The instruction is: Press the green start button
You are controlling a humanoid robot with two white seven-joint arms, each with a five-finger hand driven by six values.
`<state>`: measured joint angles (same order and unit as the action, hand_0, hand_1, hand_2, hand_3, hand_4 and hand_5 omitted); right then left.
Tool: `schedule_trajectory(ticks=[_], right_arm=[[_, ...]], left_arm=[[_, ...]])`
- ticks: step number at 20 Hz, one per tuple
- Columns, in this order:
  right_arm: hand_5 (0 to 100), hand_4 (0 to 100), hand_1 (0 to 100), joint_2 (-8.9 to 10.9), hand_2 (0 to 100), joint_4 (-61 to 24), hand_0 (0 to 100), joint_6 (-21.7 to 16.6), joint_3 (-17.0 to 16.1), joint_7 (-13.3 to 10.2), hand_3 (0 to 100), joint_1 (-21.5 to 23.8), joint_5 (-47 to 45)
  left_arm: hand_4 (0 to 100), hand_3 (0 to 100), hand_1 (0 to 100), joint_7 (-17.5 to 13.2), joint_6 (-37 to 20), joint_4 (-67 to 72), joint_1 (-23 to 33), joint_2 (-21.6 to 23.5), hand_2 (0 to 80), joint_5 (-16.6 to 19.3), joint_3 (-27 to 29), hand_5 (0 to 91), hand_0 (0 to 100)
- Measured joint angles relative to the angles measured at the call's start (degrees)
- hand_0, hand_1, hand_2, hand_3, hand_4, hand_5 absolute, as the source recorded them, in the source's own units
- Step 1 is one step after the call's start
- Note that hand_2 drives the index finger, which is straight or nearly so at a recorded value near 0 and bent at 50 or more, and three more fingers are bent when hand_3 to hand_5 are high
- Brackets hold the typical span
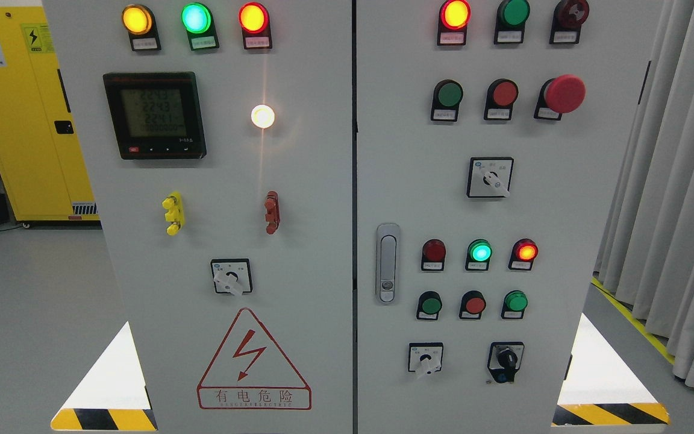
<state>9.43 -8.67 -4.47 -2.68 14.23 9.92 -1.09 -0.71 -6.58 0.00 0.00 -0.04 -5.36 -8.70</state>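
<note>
The head view faces a grey cabinet (299, 181) with two doors, and no robot hand or arm shows anywhere, so whether the fingers are apart or together cannot be told. Several green buttons sit on the right door (594, 181), and which of them is the start button cannot be read from the small labels. One green button (448, 94) is in the upper row, left of a red button (505, 93) and a big red mushroom stop (564, 94). It is round, unlit, dark green in a black collar, with a white label just below; its face points straight out of the door toward the camera, and being round it has no long axis in the panel plane. Lower down, a second green button (430, 305) stands left of a small red button (475, 304), with a third green button (515, 301) on the right of that row; both are round, unlit and face outward too. Above that row a green lamp (479, 251) glows between two red lamps. A handle (387, 263) stands upright at the right door's left edge. The left door carries a meter (154, 114), three lit lamps above it, and a red warning triangle (253, 361) near the bottom. A yellow cabinet (21, 108) stands behind at left, curtains (684, 181) at right.
</note>
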Motion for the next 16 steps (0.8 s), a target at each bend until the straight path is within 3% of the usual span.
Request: schedule_trajectory(ticks=[10,12,16], right_arm=[[0,0,25,0.04,0,0.0,15,-0.8,0.1,0.9,0,-1.0,0.9],[0,0,34,0.02,0,-0.2,14,-4.8,0.2,1.1,0,-1.4,0.9],[0,0,36,-0.1,0,-1.9,14,-13.8,1.0,0.4,0,-1.7,2.0]], left_arm=[[0,0,56,0.0,0.0,0.0,0.0,0.0,0.0,0.0,0.0,0.0,12],[0,0,56,0.0,0.0,0.0,0.0,0.0,0.0,0.0,0.0,0.0,12],[0,0,56,0.0,0.0,0.0,0.0,0.0,0.0,0.0,0.0,0.0,12]])
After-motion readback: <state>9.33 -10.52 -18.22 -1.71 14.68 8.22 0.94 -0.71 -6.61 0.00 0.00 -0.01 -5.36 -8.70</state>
